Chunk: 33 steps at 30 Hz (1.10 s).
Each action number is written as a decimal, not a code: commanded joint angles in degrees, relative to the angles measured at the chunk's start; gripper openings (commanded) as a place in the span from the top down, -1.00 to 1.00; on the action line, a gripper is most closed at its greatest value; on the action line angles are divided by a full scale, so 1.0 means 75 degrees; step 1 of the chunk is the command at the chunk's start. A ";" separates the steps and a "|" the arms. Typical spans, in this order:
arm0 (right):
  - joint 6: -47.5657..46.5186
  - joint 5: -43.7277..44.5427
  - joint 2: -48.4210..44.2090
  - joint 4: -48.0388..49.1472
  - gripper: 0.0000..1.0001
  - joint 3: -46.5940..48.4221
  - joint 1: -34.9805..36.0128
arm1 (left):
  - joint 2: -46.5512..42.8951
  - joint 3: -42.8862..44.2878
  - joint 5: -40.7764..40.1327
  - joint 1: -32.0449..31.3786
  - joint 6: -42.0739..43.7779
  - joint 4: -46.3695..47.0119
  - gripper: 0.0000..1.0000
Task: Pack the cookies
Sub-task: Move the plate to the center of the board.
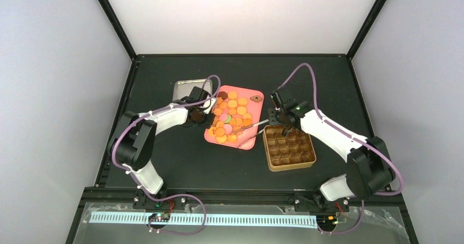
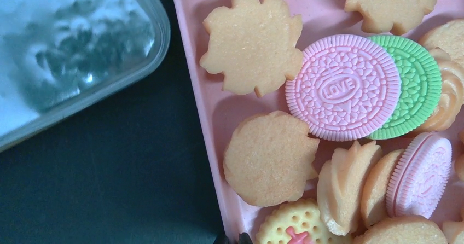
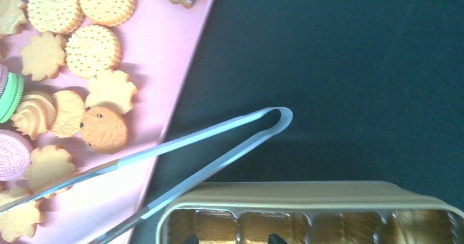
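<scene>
Left gripper (image 2: pixel 232 238) first: fingers pressed together with nothing between them, hanging low at the left rim of the pink tray (image 2: pixel 202 107); beneath the wrist camera the cookies (image 2: pixel 342 85) crowd that tray, a pink sandwich biscuit stamped LOVE overlapping a green one, pale orange flower shapes and swirls around them. Just off to the tray's left sits a shallow metal tray (image 2: pixel 82 36) on the black table (image 2: pixel 109 173), not touching the pink one.

Over to the right gripper (image 3: pixel 230 238): fingers apart, no cookie between them, poised over the far-left cups of the gold tin (image 3: pixel 306 192); whether those brown cups hold anything I can't quite tell from here, the view is too blurred. A pair of silver tongs (image 3: pixel 180 141) lies loose beside it, bend on the table by the tin, tips reaching in over the pink tray among the cookies.
</scene>
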 commanded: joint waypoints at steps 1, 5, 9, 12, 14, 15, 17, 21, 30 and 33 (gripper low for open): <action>-0.0718 -0.0920 0.0377 0.0237 0.32 0.0511 -0.0024 | -0.0441 -0.0183 0.0087 0.0189 0.0151 -0.0854 0.97; -0.0719 -0.0971 0.0732 0.0254 0.30 0.0720 0.0054 | -0.0719 -0.0318 0.0341 0.0387 0.0104 -0.1010 0.97; -0.0831 -0.1036 0.1112 0.0254 0.30 0.0988 0.0290 | -0.0900 -0.0774 0.1302 0.0407 0.0028 -0.0855 0.91; -0.1041 -0.0936 0.1465 0.0166 0.30 0.1246 0.0513 | -0.0952 -0.0836 0.1825 0.0395 -0.0021 -0.0837 0.82; -0.1333 -0.0986 0.1639 0.0112 0.28 0.1409 0.0608 | -0.0970 -0.0854 0.2075 0.0395 -0.0006 -0.0866 0.75; -0.1517 -0.1065 0.1729 0.0084 0.26 0.1486 0.0632 | -0.0988 -0.0864 0.2179 0.0393 0.0022 -0.0877 0.72; -0.2000 -0.1341 0.1900 0.0009 0.11 0.1658 0.0643 | -0.1028 -0.0915 0.2375 0.0395 0.0109 -0.0908 0.61; -0.2997 -0.1502 0.2202 -0.0216 -0.11 0.1904 0.0639 | -0.1119 -0.0850 0.2868 0.0395 0.0423 -0.1253 0.38; -0.4091 -0.1589 0.1069 0.1423 -0.31 0.0897 0.0693 | -0.2579 -0.0299 0.3090 0.0383 0.2135 -0.2312 -0.46; -0.3417 -0.1469 0.1207 0.0981 -0.34 0.1423 0.0520 | -0.2863 -0.0127 0.2994 -0.0208 0.2488 -0.2066 -0.66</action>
